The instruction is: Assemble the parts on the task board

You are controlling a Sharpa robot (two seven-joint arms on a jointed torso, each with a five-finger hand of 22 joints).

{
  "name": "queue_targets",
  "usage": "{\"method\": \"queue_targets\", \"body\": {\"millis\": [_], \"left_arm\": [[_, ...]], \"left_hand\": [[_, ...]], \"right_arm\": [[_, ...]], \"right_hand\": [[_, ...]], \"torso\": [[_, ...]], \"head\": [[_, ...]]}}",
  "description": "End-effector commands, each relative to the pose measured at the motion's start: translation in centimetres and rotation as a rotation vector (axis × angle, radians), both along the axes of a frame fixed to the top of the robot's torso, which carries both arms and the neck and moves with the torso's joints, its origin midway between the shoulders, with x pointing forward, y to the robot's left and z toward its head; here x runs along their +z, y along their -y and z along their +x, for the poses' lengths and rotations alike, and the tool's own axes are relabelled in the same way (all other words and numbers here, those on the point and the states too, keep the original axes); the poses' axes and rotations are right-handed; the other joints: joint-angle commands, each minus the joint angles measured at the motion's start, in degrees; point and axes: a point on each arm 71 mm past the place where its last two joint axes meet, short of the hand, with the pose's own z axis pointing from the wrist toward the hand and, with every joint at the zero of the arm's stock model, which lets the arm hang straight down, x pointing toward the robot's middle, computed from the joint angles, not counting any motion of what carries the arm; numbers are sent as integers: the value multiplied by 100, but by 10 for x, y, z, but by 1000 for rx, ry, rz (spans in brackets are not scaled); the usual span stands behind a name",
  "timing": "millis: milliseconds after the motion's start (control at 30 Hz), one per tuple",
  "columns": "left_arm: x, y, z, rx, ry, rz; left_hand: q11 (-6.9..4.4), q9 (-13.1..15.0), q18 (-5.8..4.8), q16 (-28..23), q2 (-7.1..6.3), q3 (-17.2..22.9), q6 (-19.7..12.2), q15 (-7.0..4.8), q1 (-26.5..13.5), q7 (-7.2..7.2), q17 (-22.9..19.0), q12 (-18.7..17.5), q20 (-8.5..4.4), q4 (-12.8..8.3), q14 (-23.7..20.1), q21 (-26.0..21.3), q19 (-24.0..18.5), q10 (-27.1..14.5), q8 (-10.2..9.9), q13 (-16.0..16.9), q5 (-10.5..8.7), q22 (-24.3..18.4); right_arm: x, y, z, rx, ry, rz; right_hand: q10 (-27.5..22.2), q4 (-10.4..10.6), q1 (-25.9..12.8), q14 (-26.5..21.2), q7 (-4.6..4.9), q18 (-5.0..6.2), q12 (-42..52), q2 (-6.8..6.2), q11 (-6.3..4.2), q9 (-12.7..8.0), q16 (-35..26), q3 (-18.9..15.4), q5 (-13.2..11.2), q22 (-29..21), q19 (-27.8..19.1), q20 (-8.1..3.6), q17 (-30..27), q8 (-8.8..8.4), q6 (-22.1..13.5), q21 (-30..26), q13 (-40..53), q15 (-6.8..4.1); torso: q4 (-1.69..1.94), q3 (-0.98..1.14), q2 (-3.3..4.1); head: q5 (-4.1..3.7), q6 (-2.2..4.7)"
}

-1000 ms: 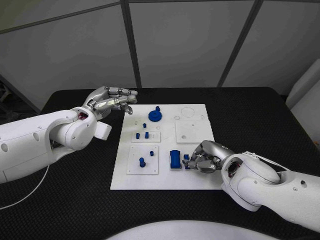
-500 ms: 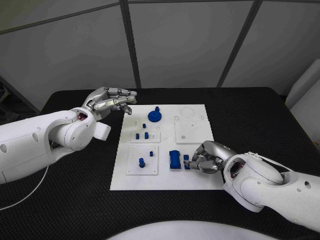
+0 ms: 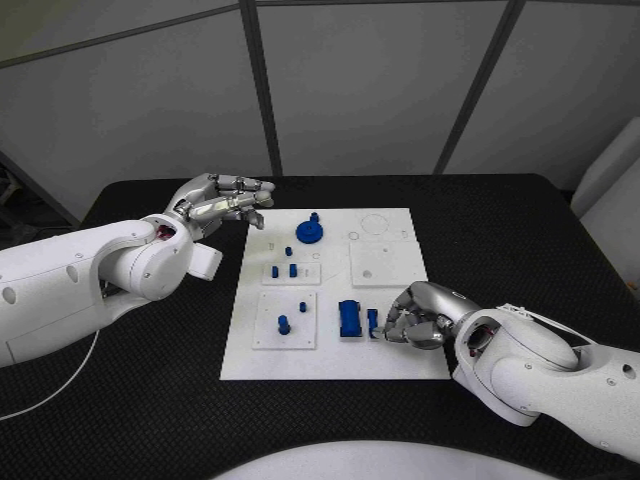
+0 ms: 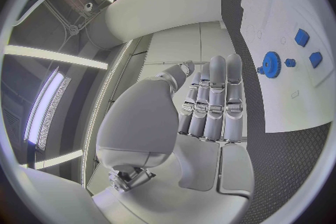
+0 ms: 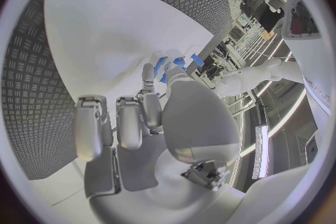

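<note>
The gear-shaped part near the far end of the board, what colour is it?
Blue gear-shaped part, clearest in the left wrist view.

A white task board point(image 3: 392, 365) lies flat mid-table. Blue parts on it: a round gear point(image 3: 310, 232) at the far end, small pegs point(image 3: 284, 270) mid-board, an upright block point(image 3: 350, 318) near right.

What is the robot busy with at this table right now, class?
A two-armed robot is assembling small blue parts on a white task board lying on a black table. Its right hand reaches down at the blue block near the board's front edge, fingers at a small blue piece beside it; whether it grips anything cannot be told. Its left hand hovers with curled fingers by the board's far left corner, holding nothing. A blue gear sits further back.
</note>
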Motion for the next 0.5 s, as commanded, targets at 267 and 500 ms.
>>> {"method": "queue_targets", "body": {"millis": [267,500], "left_arm": [[1,2,0,-12,1,-7],[1,2,0,-14,1,-8]], "left_hand": [[-8,0,-10,-29,59,-9,-25,6,4,-3,-9,19,28,-9,7,-26,29,-34,20,9,-5,-10],[-8,0,-10,-29,59,-9,-25,6,4,-3,-9,19,28,-9,7,-26,29,-34,20,9,-5,-10]], "right_arm": [[-3,1,2,38,-8,-4],[-7,0,6,33,-14,-14]], "right_hand": [[4,-11,78,458,0,-57,-22,43,22,7,25,-58,-100,1319,400,-16,779,34,-41,-16,314,-37],[11,-20,131,459,-4,-59,-9,93,19,9,28,-66,-126,1323,404,-17,783,36,-37,-11,325,-39]], "torso": [[6,0,5],[10,1,3]], "head": [[-13,-10],[-11,-10]]}}
